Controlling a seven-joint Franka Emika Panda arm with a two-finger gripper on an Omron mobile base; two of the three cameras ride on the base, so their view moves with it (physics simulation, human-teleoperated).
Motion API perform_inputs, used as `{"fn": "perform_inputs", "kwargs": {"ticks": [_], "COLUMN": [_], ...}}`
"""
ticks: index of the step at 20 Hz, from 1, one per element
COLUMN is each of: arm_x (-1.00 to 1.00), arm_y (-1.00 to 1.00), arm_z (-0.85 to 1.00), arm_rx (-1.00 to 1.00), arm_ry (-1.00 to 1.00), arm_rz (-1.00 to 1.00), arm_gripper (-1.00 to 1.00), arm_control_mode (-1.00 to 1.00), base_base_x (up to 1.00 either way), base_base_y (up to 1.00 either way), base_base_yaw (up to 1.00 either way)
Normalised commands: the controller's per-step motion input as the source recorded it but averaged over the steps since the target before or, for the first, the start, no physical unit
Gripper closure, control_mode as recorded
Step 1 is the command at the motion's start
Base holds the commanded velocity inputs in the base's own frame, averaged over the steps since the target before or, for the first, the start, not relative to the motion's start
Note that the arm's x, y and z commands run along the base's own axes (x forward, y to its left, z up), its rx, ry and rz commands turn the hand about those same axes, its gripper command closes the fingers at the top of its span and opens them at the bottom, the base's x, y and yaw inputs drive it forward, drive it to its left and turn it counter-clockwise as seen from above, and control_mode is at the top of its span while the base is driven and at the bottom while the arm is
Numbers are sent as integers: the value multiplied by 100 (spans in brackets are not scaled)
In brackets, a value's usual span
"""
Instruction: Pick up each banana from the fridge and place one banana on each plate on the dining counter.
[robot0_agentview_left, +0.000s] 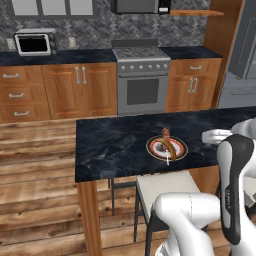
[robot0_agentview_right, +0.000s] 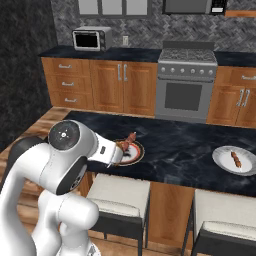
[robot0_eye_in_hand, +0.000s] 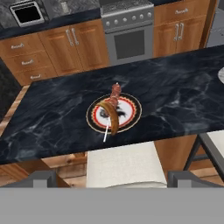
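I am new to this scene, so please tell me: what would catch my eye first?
The ringed plate near the front edge of the black dining counter holds a banana beside a brown skewer. A plain white plate further right carries only a skewer piece. The open fingers are empty, back over a stool.

1 banana (robot0_eye_in_hand: 111, 117) lies on a plate (robot0_eye_in_hand: 131, 114) on the dining counter (robot0_eye_in_hand: 175, 105).
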Motion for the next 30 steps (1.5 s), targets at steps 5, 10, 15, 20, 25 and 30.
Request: {"fn": "perform_inputs", "kwargs": {"ticks": [5,10,15,20,25,30], "arm_x": [-41,-6,0,-19,-16,0], "arm_y": [0,17,11,0,-4,0], "arm_z": [0,0,-1,0,0,0], "arm_rx": [0,-4,-3,0,0,0], "arm_ry": [-1,0,5,-2,-1,0], "arm_rz": [1,0,0,0,-3,0], "arm_gripper": [-100,-100,-100,-100,-100,-100], "arm_control_mode": [-100,-100,-100,-100,100,100], "base_base_x": [0,0,0,0,-24,-42], "base_base_y": [0,0,0,0,-29,-78], "base_base_yaw": [0,0,0,0,-13,-39]}}
